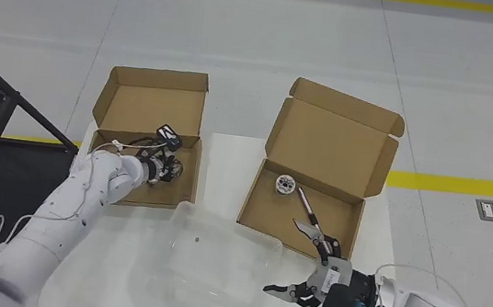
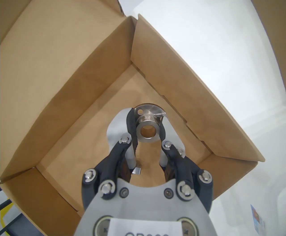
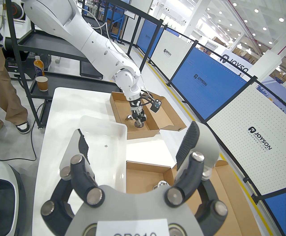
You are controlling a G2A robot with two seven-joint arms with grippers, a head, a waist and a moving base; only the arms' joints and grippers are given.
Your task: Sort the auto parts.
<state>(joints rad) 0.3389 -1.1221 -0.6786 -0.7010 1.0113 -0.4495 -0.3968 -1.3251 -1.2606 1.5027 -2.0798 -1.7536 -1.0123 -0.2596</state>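
My left gripper [image 1: 169, 168] [image 2: 146, 125] is down inside the left cardboard box [image 1: 150, 105] [image 2: 67, 89], shut on a metal flanged bushing [image 2: 146, 131] held just above the box floor. From the right wrist view, that gripper [image 3: 138, 120] is low in the far box [image 3: 166, 117]. My right gripper [image 1: 287, 259] [image 3: 136, 145] hangs open and holds nothing. It is above the table at the near edge of the right cardboard box [image 1: 330, 150] [image 3: 145, 166]. A round metal part [image 1: 285, 184] [image 3: 161, 184] lies in that box.
A clear plastic bin [image 1: 214, 270] [image 3: 102, 134] sits between the two boxes, with one small piece [image 3: 106, 146] on its floor. A small metal clip [image 2: 136, 171] lies in the left box. A black shelf cart with a paper cup [image 3: 42, 83] stands beside the table.
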